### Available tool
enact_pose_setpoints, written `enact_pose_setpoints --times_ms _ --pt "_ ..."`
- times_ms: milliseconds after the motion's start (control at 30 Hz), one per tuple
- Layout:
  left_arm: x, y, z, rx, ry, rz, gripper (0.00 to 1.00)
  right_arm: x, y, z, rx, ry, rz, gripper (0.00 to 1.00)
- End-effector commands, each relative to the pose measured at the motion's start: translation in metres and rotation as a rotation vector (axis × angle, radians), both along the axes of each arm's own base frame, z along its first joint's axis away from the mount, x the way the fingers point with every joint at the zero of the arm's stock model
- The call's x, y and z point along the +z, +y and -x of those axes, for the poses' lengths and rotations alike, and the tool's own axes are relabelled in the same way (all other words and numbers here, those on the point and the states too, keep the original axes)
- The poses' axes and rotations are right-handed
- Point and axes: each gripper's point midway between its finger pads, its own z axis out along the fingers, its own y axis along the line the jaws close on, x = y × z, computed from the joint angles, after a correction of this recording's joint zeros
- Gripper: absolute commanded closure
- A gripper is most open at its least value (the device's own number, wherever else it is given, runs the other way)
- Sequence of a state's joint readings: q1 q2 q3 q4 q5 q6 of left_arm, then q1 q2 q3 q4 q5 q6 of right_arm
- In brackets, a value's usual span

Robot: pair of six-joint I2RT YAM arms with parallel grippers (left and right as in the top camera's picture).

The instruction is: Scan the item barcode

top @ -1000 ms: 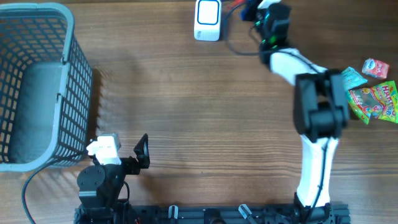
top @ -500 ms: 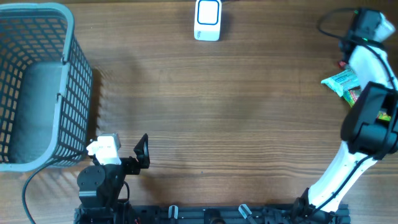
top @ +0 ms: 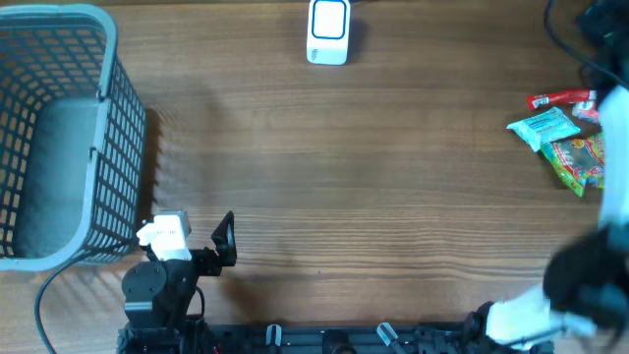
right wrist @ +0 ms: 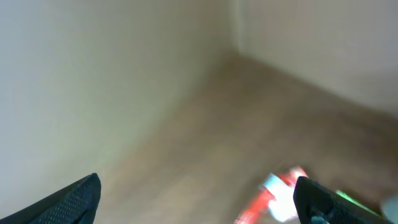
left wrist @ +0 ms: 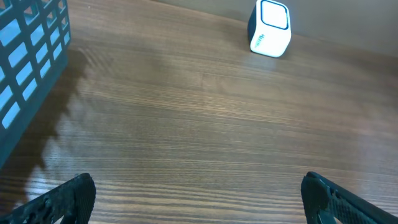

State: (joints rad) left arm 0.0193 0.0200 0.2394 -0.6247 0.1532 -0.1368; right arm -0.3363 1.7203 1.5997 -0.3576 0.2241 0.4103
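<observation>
- Wooden table (top: 393, 177), white scanner (top: 328, 30) at the far edge, snack packets (top: 562, 136) heaped far right.
- My right claw (right wrist: 199, 193) gapes empty, blurred; left claw (left wrist: 199, 199) open, idle.
- Scanning done, I reckon: next, draw my right arm back.

On your table (top: 393, 197), the basket (top: 59, 138) occupies the far left edge. The scanner (top: 328, 31) stands at the centre of the far edge. The snack packets (top: 565, 133) lie clustered together at the right edge, well apart from the scanner. The left gripper (top: 197, 241) sits at the near edge, just beside the basket's near corner. The right arm (top: 590, 285) runs along the right edge, reaching past the packets to the far corner.
</observation>
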Motion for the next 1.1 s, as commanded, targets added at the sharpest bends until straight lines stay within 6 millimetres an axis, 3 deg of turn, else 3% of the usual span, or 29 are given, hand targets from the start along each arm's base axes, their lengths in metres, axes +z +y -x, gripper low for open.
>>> enact_pose_setpoints --times_ms 0,133,200,267,400,467,533,700,767,833,933,1067 --pt "0.003 0.001 0.0 0.005 -0.012 -0.002 0.0 0.078 0.067 0.03 0.277 -0.138 -0.06 0.0" --pt "0.003 0.001 0.0 0.005 -0.012 -0.002 0.0 0.133 0.107 0.088 0.395 -0.212 -0.05 0.0" --pt "0.003 0.001 0.0 0.005 -0.012 -0.002 0.0 0.165 0.134 0.135 0.476 -0.255 0.004 0.0" --pt "0.003 0.001 0.0 0.005 -0.012 -0.002 0.0 0.181 0.151 0.17 0.505 -0.287 0.02 0.0" --pt "0.003 0.001 0.0 0.005 -0.012 -0.002 0.0 0.188 0.173 0.24 0.495 -0.294 0.03 0.0" --pt "0.003 0.001 0.0 0.005 -0.012 -0.002 0.0 0.179 0.183 0.271 0.494 -0.272 0.015 0.0" --pt "0.003 0.001 0.0 0.005 -0.012 -0.002 0.0 0.158 0.192 0.298 0.49 -0.208 -0.026 0.0" --pt "0.003 0.001 0.0 0.005 -0.012 -0.002 0.0 0.1 0.202 0.331 0.466 0.013 -0.158 0.0" --pt "0.003 0.001 0.0 0.005 -0.012 -0.002 0.0 0.084 0.185 0.343 0.361 0.096 -0.141 0.0" --pt "0.003 0.001 0.0 0.005 -0.012 -0.002 0.0 0.074 0.184 0.35 0.333 0.138 -0.171 0.0" --pt "0.003 0.001 0.0 0.005 -0.012 -0.002 0.0 0.079 0.183 0.345 0.332 0.103 -0.156 0.0" --pt "0.003 0.001 0.0 0.005 -0.012 -0.002 0.0 0.097 0.192 0.343 0.424 -0.098 -0.022 0.0"
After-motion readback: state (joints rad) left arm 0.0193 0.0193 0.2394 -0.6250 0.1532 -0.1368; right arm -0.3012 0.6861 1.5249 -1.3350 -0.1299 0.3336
